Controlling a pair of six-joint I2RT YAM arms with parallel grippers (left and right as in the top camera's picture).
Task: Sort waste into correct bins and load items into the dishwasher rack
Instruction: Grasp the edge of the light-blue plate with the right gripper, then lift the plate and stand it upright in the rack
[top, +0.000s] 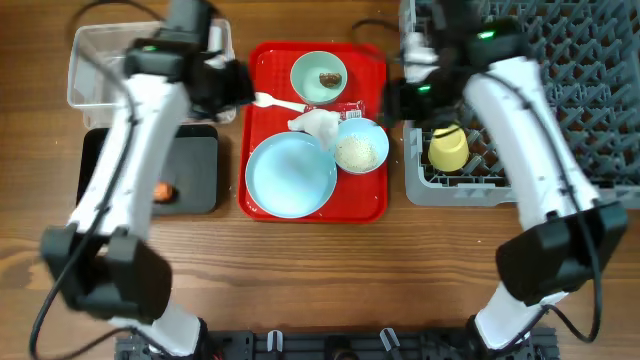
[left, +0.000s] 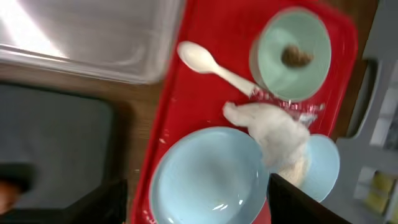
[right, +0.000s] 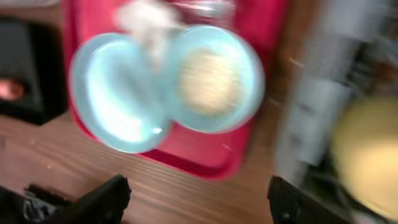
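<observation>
On the table's left, the clear tub sits behind the black tray, where the orange carrot lies at the near edge. The left pincer, jaws spread wide and empty, hovers over the left rim of the red tray, close to the white spoon. On that tray the mint-green bowl holds the brown lump. The crumpled napkin lies in front of it, its long axis running diagonally from the spoon's handle toward the pale-blue bowl of rice. It overlaps that bowl's rim and the edge of the pale-blue plate. The red wrapper peeks out beside it. The right pincer, likewise open and empty, hangs over the gap between the tray and the rack, which holds the yellow cup. The napkin lies between the arms, neither clearly nearer, and looks the likely next pick.
</observation>
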